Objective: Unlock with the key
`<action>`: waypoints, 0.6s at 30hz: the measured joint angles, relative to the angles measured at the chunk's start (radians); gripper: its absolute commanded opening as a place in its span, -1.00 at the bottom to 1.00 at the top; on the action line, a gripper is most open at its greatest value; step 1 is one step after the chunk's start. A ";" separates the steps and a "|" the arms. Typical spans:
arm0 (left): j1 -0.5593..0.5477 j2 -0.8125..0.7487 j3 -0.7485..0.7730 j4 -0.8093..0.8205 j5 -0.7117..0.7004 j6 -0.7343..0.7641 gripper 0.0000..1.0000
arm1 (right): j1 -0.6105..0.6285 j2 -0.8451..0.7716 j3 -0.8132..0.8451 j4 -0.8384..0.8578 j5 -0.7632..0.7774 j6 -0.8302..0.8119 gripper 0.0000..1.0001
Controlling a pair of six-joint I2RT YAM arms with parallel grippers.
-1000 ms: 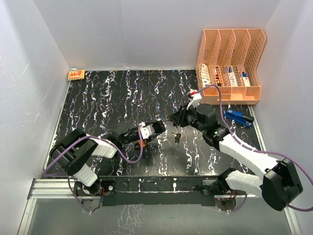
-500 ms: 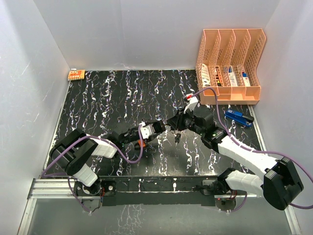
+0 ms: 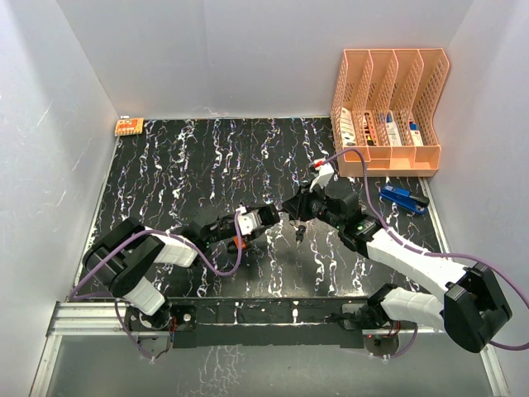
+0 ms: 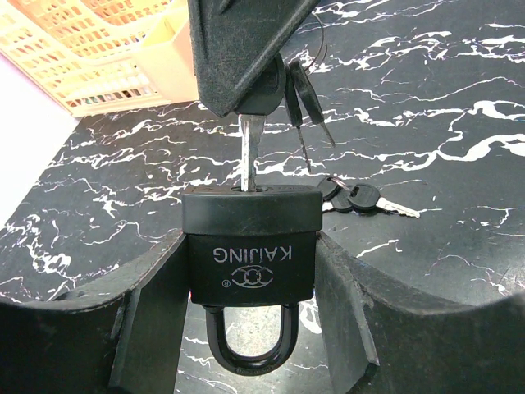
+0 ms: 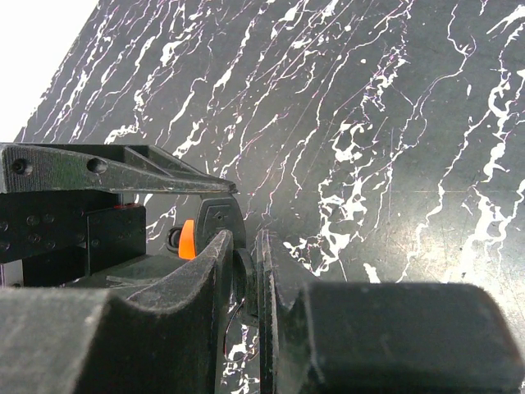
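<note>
Here we go: the left claw point(image 3: 263, 217) clamps the padlock point(image 4: 250, 246) over mid-desk point(image 3: 190, 165), keyway facing the right claw point(image 3: 291, 207), which pinches the key point(image 4: 250, 152), blade in line with the lock's long axis, tip seemingly just inside.

Key point(image 4: 252, 152): the head is covered by the right gripper point(image 4: 250, 90) and the tip is sunk in the padlock point(image 4: 250, 250); how deep it sits cannot be told.
Right gripper: cut off by the top edge of the left wrist view.
Padlock sides: covered by the fingers point(image 4: 148, 328) of the left gripper point(image 4: 250, 295).
Right wrist view: the near fingers are blurred and fill the lower half, with the key almost hidden between them.
Spare keys point(image 4: 361, 199): partly behind the padlock; from above, mere specks.
File rack point(image 3: 388, 99): the contents are too small to name.
Orange thing point(image 3: 129, 126) in the far left corner: too small to tell.
</note>
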 measured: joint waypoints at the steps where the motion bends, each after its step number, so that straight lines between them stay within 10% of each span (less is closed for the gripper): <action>1: 0.000 -0.001 0.000 0.000 0.000 0.001 -1.00 | 0.000 0.001 0.000 0.000 0.001 0.000 -1.00; 18: 0.000 -0.004 0.024 -0.063 0.007 0.008 -1.00 | 0.008 0.057 0.000 0.025 -0.007 0.003 -1.00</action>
